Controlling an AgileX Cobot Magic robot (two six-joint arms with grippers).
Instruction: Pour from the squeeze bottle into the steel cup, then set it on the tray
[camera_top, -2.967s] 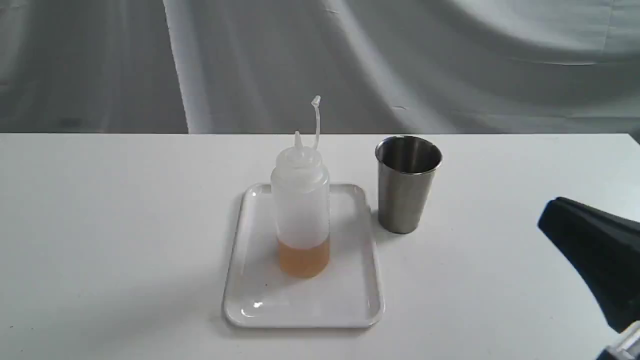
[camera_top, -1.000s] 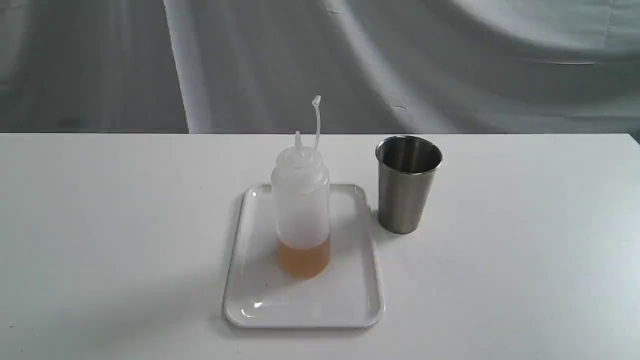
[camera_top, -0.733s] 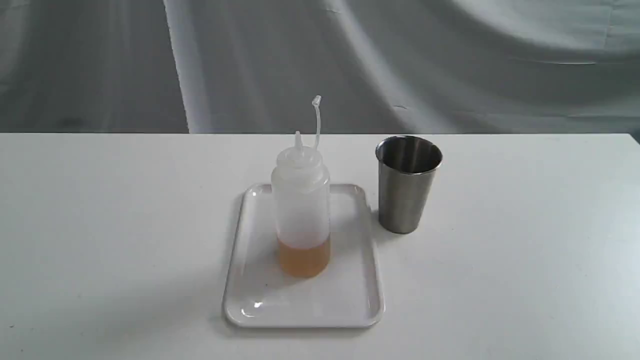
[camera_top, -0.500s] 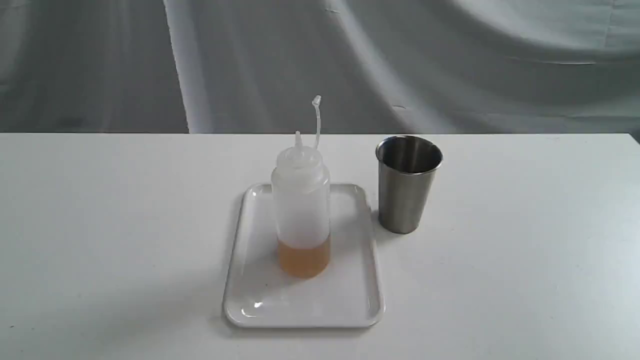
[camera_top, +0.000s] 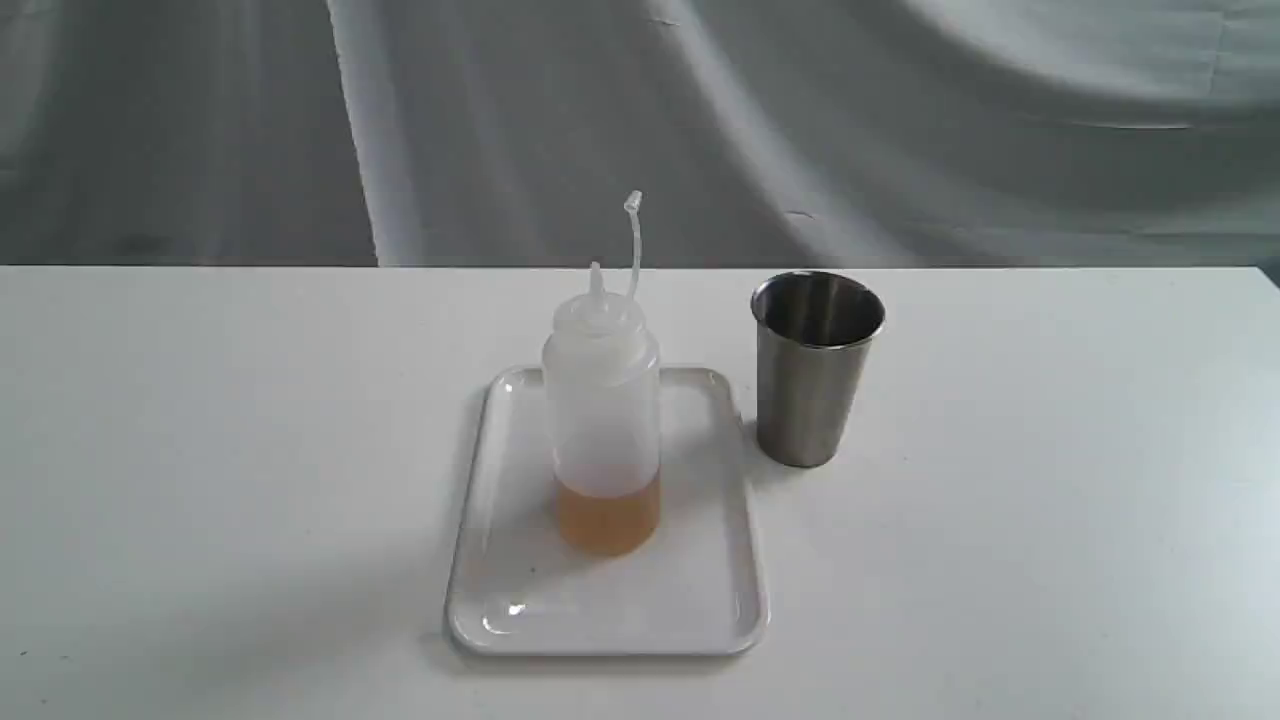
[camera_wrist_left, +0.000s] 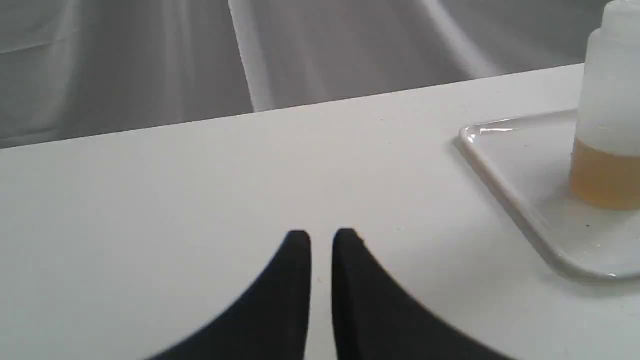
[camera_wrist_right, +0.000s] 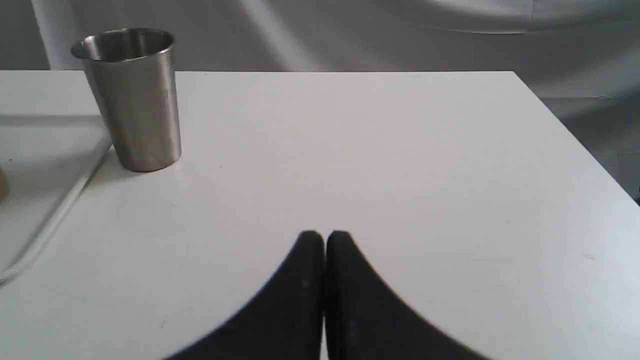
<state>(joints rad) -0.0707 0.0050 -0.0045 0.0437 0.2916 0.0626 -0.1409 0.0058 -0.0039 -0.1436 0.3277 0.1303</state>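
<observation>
The white, flat, matte tabletop (camera_top: 200, 450) fills the exterior view from 9 o'clock round through 6 to 3 o'clock, and its far edge runs level and straight across just above the centre. Behind that edge, toward 12 o'clock, hangs a grey draped fabric backdrop (camera_top: 900, 130), softly creased. A paler band of cloth (camera_top: 355, 130) drops from 11 o'clock to the table's far edge, and broader light folds sweep from 12 toward 2 o'clock. A tiny dark speck (camera_top: 22, 655) lies on the tabletop at 8 o'clock, near the picture's border.
</observation>
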